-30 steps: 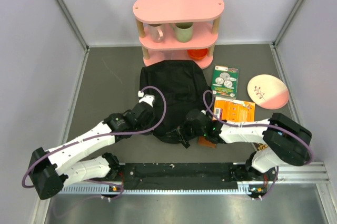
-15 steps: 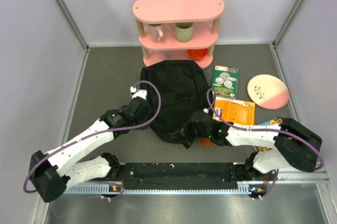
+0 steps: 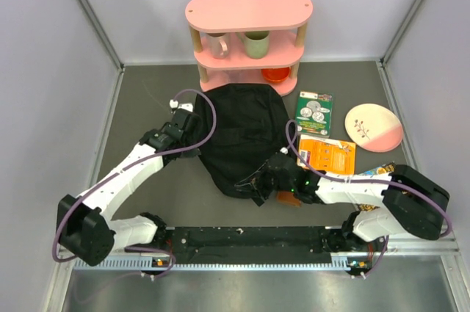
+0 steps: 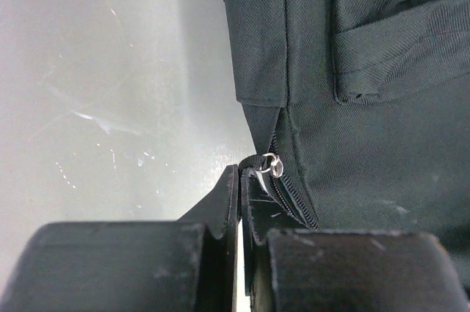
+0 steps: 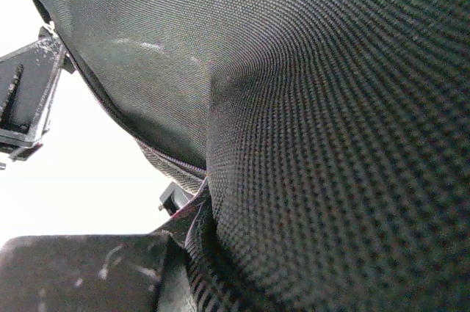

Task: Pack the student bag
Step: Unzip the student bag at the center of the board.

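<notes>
The student bag (image 3: 242, 125), a big black soft backpack, lies flat in the middle of the table below the pink shelf. My left gripper (image 3: 194, 136) is at the bag's left edge. In the left wrist view it (image 4: 241, 183) is shut on the black zipper pull (image 4: 258, 161) with its silver ring, and the bag (image 4: 367, 106) fills the right side. My right gripper (image 3: 255, 182) is at the bag's near edge, shut on a fold of the bag's fabric (image 5: 330, 106). The woven cloth hides most of its fingers (image 5: 192, 220).
A pink two-tier shelf (image 3: 248, 11) holds two mugs and an orange bowl (image 3: 276, 74). Right of the bag lie a green packet (image 3: 313, 112), an orange packet (image 3: 328, 153) and a pink plate (image 3: 374, 127). A brown wallet (image 3: 288, 198) lies by the right arm.
My left gripper has moved up and to the left along the bag's left edge with the zipper pull in it. The bag's outline has shifted slightly. The right gripper has kept its grip.
</notes>
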`<act>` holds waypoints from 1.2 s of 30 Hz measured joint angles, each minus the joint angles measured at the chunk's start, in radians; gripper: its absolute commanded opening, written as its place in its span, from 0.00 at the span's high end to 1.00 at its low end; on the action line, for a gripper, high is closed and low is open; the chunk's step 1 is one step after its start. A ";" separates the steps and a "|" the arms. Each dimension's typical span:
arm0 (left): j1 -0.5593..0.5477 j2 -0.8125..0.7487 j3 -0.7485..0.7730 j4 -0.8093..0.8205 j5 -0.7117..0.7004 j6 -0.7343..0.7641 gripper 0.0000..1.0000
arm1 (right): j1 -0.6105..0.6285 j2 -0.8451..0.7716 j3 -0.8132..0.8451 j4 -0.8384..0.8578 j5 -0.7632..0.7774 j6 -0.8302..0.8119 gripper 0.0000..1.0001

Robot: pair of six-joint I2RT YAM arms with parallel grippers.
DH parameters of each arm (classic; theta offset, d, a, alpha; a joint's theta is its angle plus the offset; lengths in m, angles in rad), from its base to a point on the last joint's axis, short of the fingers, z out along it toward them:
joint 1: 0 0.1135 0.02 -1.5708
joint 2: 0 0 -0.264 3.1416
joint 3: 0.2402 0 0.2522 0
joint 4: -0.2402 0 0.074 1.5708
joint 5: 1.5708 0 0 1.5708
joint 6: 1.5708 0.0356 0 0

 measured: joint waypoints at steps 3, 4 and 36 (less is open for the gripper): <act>0.016 0.013 0.021 0.000 0.010 0.024 1.00 | 0.000 0.010 0.002 0.020 -0.005 -0.011 1.00; 0.017 0.012 0.022 0.000 0.012 0.031 1.00 | 0.000 0.016 0.005 0.025 -0.008 -0.020 1.00; 0.065 -0.266 -0.014 -0.048 0.286 0.025 0.01 | -0.209 -0.309 0.100 -0.414 0.057 -0.717 0.24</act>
